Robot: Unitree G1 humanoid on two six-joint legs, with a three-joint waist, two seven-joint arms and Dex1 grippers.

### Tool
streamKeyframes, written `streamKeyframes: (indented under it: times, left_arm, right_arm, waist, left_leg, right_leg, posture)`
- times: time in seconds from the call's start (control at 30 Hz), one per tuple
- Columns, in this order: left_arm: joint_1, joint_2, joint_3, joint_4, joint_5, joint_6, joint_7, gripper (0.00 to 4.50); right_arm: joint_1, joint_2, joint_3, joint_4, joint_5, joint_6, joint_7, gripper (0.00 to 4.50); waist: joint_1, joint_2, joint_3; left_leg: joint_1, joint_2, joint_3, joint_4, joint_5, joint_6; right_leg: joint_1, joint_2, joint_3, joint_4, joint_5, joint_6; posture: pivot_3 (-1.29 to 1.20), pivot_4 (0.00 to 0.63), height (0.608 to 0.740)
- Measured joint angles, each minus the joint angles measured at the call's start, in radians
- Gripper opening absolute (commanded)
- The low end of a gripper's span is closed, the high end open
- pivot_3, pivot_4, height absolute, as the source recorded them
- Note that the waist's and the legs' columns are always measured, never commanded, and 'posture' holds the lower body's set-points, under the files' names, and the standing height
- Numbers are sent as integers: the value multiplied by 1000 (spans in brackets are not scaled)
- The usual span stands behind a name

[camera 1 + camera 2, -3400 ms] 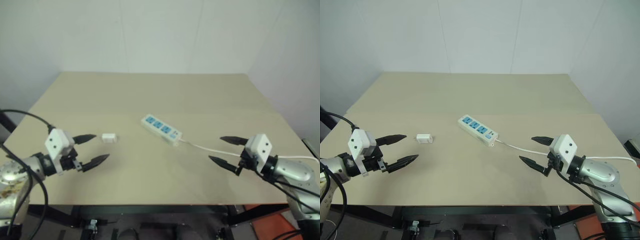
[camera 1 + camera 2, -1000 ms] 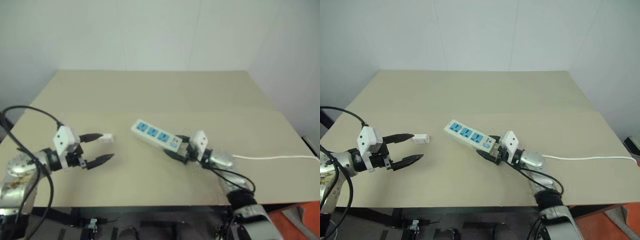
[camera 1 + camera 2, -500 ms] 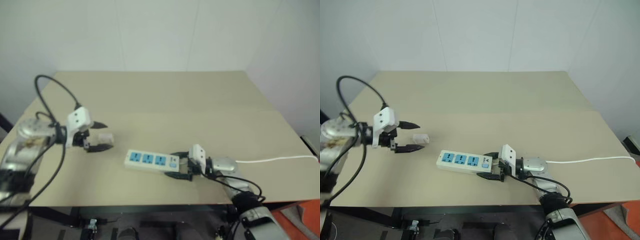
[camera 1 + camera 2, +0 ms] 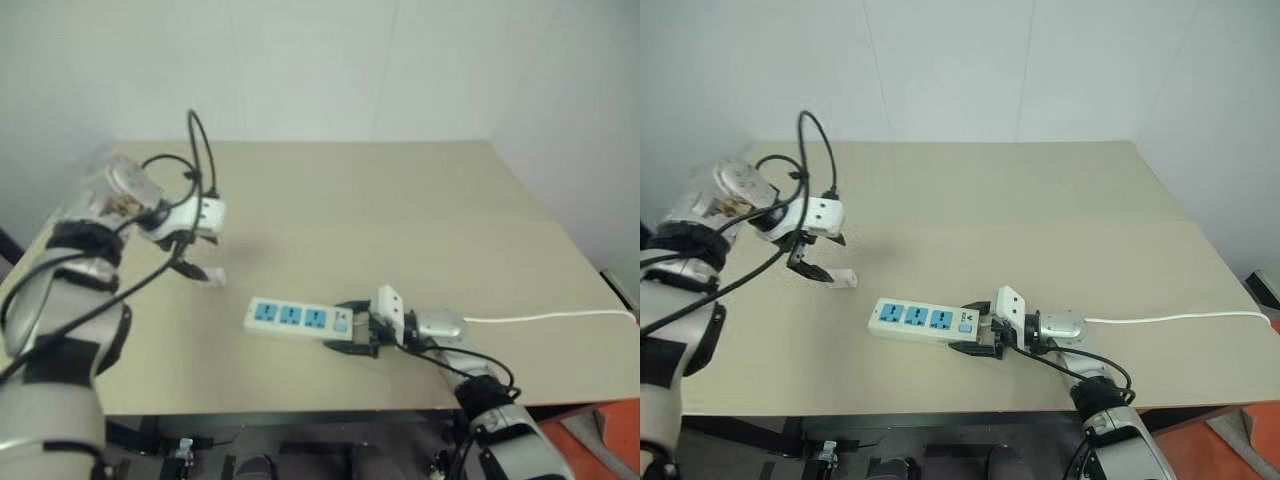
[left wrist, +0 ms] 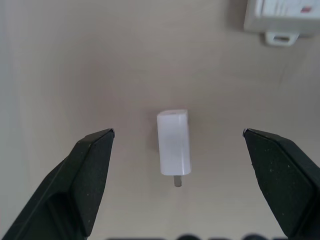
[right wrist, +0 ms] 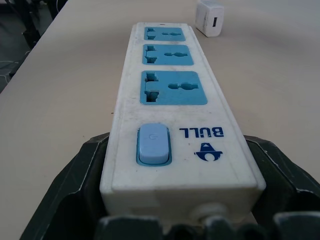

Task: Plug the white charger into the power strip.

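Hovering over the charger (image 5: 173, 142), the left hand (image 4: 812, 255) had its fingers (image 5: 87, 165) spread wide and empty, pointing steeply down. Charger lay flat on the surface (image 4: 1040, 200) directly below, centred between the fingers, its long axis running crosswise to the finger gap, prong end toward the wrist. Right hand (image 4: 975, 335) gripped the switch end of the power strip (image 4: 920, 320), sockets facing up. Left hand was plainly nearer the charger; strip sat near it, apart.

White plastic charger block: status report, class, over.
Left tool open above small white plastic charger block. Right tool clamps long white power strip. Path clear.
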Motion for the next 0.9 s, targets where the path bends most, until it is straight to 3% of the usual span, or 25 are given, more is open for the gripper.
streamKeyframes:
  times: [0.27, 0.57, 0.8, 0.9]
  left_arm:
    - [-12, -106, -53, 91, 133, -37, 52, 4500]
    - [-15, -151, -90, 120, 249, -23, 218, 4500]
    - [-11, -173, -90, 136, 265, 4, 249, 4500]
    - [3, -178, -90, 138, 273, 25, 254, 3879]
  right_arm:
    - [39, 2, -6, -53, 1, 14, -42, 3437]
    - [67, -1, -6, -103, 1, 45, -70, 3437]
    - [68, 0, -6, -108, 1, 56, -74, 3437]
    - [68, 1, -5, -109, 1, 60, -78, 3437]
  waist:
    - [2, -1, 0]
    - [3, -1, 1]
    - [3, -1, 1]
    - [2, -1, 1]
  left_leg:
    - [-1, 0, -1, 0, 0, 0]
    - [-1, -1, -1, 1, 0, 0]
    - [-1, -1, -1, 1, 0, 0]
    - [0, -1, -1, 1, 0, 0]
  right_leg:
    - [0, 0, 0, 0, 0, 0]
    - [0, 0, 0, 1, 0, 0]
    - [0, 0, 0, 1, 0, 0]
    - [0, 0, 0, 1, 0, 0]
  posture:
    - [0, 150, 740]
    - [0, 150, 740]
    - [0, 150, 740]
    - [0, 150, 740]
